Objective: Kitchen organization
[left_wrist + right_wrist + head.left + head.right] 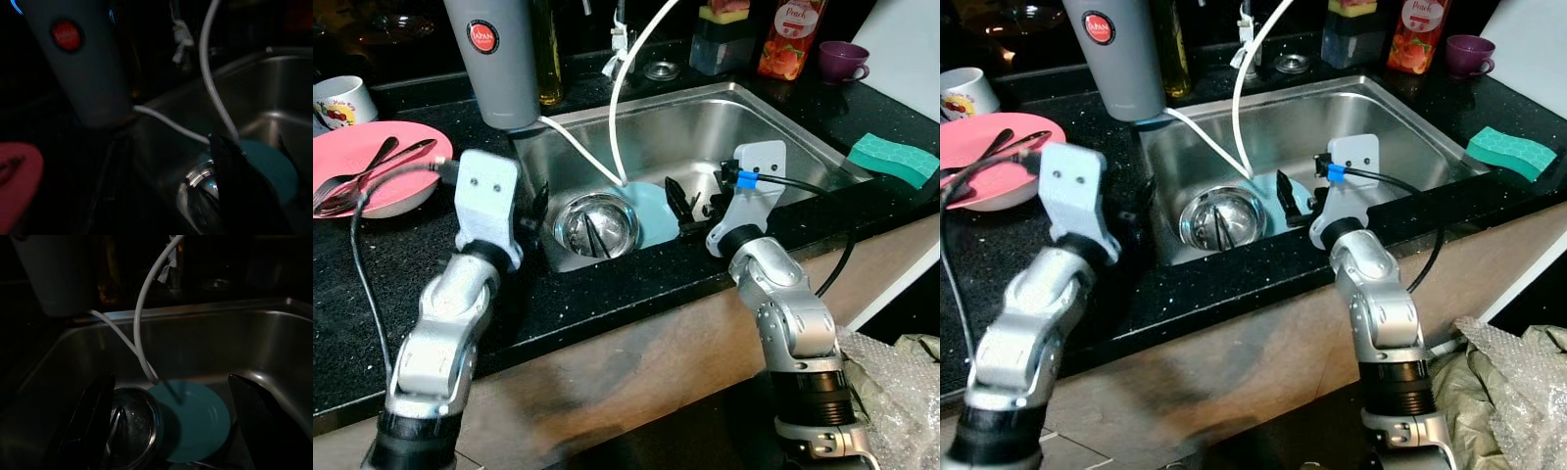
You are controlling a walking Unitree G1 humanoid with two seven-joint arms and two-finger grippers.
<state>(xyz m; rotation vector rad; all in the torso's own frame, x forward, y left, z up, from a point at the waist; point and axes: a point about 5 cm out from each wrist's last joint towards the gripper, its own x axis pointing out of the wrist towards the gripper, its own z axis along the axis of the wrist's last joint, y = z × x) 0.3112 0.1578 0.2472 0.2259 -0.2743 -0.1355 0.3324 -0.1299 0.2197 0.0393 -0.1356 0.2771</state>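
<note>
Head cam: right gripper is hanging in the sink, fingers spread, at 3 o'clock from the steel bowl, over the teal plate. Left gripper is sitting at the bowl's 9 o'clock, can't tell its fingers. Right wrist cam: plate is lying beside the bowl.

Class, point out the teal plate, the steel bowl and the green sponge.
Teal plate (198, 423): right wrist view, centre of its face.
Steel bowl (595, 222): left eye view, its inside.
Green sponge (892, 158): left eye view, top surface.

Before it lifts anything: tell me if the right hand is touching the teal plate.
Apart. The right wrist view shows the right hand open, fingers either side above the teal plate.
</note>
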